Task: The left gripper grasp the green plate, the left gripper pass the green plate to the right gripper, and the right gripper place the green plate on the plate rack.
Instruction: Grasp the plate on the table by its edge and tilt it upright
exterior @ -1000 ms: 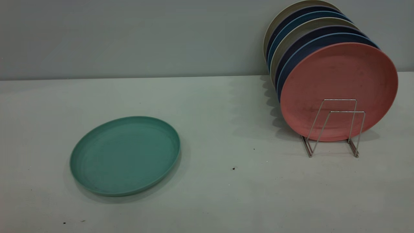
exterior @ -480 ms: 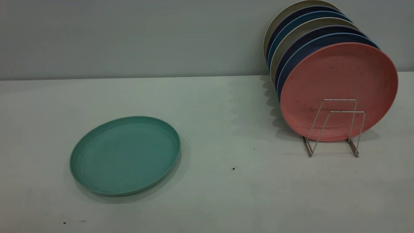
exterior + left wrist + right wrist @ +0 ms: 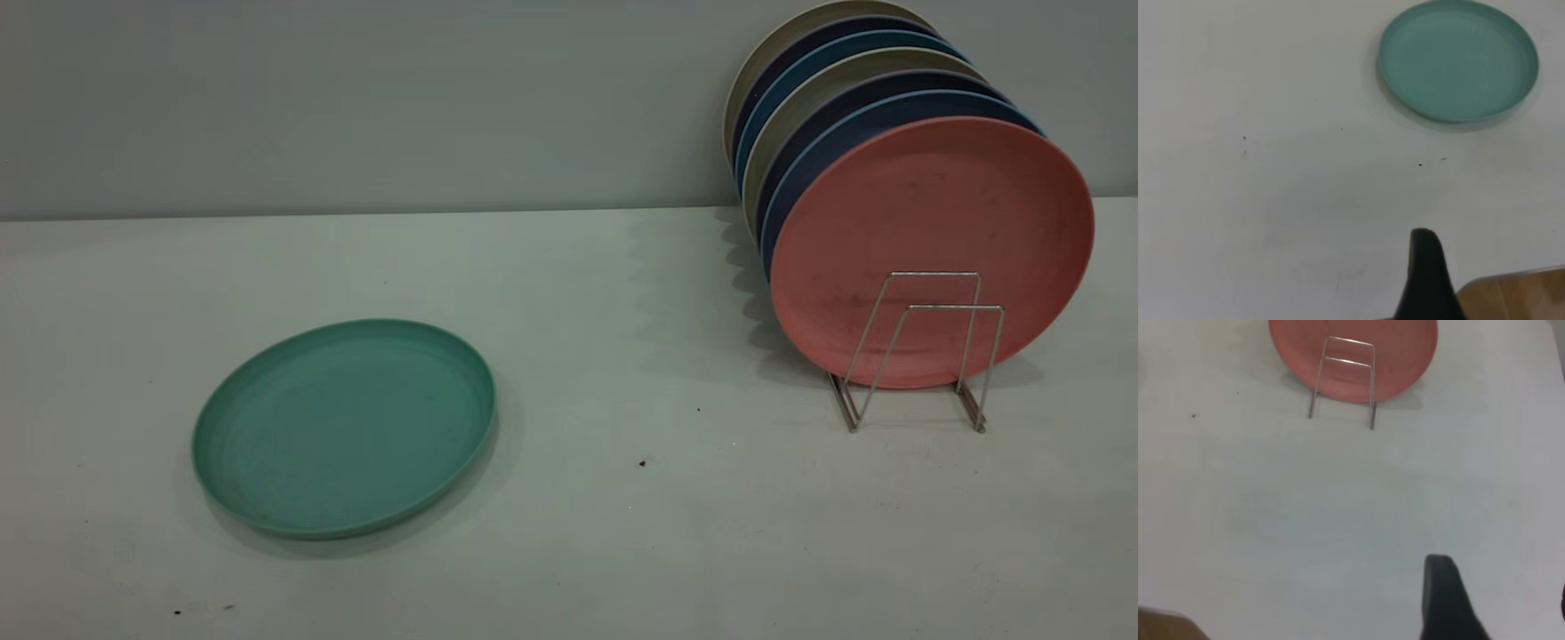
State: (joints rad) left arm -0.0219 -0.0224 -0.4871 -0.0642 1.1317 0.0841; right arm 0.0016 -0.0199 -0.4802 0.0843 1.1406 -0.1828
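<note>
1. Nothing in the exterior view differs from the pictures half a second and a second earlier: the green plate (image 3: 344, 428) lies flat in the same spot on the left part of the table (image 3: 569, 533), and the row of upright plates on the right has not shifted.
2. The plate rack (image 3: 920, 351) stands on the table at the right, well apart from the green plate. A salmon-pink plate (image 3: 931, 240) leans at the front of the row, behind the two front wire loops, which stand free. Behind it stand dark blue plates (image 3: 853, 120) and beige ones.
3. Neither arm shows in the exterior view.
4. The left wrist view adds what the exterior view lacks: one black finger of the left gripper (image 3: 1426, 280) over bare table, well apart from the green plate (image 3: 1458, 60). Only that one finger shows, but the gripper is open. A strip of wooden edge (image 3: 1518, 297) shows beside it.
5. The right wrist view shows one finger of the right gripper (image 3: 1446, 599) over the table, well apart from the plate rack (image 3: 1343, 380) and the salmon-pink plate (image 3: 1405, 353). This gripper is partly open.
6. A few dark specks (image 3: 642, 463) lie on the table between the green plate and the rack.
</note>
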